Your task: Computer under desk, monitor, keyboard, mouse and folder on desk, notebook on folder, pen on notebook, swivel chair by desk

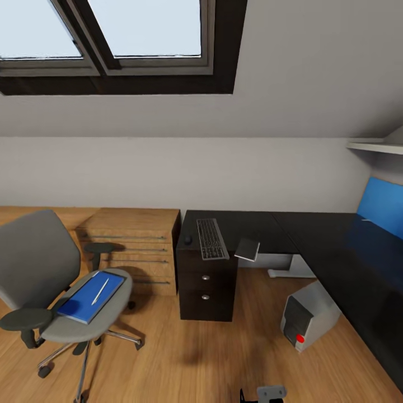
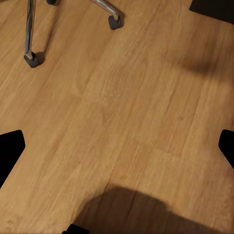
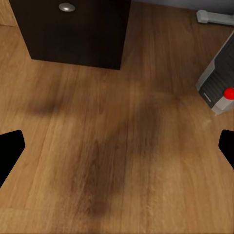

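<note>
The grey swivel chair [image 1: 39,268] stands at the left on the wooden floor, apart from the desk. On its seat lies a blue folder [image 1: 84,299] with a silvery pen [image 1: 100,291] on top. The black L-shaped desk [image 1: 313,235] carries the keyboard [image 1: 211,238], a dark mouse [image 1: 188,239] to its left, and a grey notebook-like slab [image 1: 247,249] at the desk's front edge. The blue monitor [image 1: 380,207] stands at the far right. The computer tower [image 1: 309,314] [image 3: 219,83] sits on the floor beneath the desk. My left gripper [image 2: 117,151] and right gripper [image 3: 117,151] hang open over bare floor, holding nothing.
A wooden drawer chest [image 1: 134,246] stands between the chair and a black drawer cabinet [image 1: 206,285] [image 3: 73,29] under the desk's left end. Chair casters [image 2: 33,59] rest near my left gripper. A grey desk foot [image 3: 214,17] lies behind the tower. A shelf [image 1: 375,146] juts out at the upper right.
</note>
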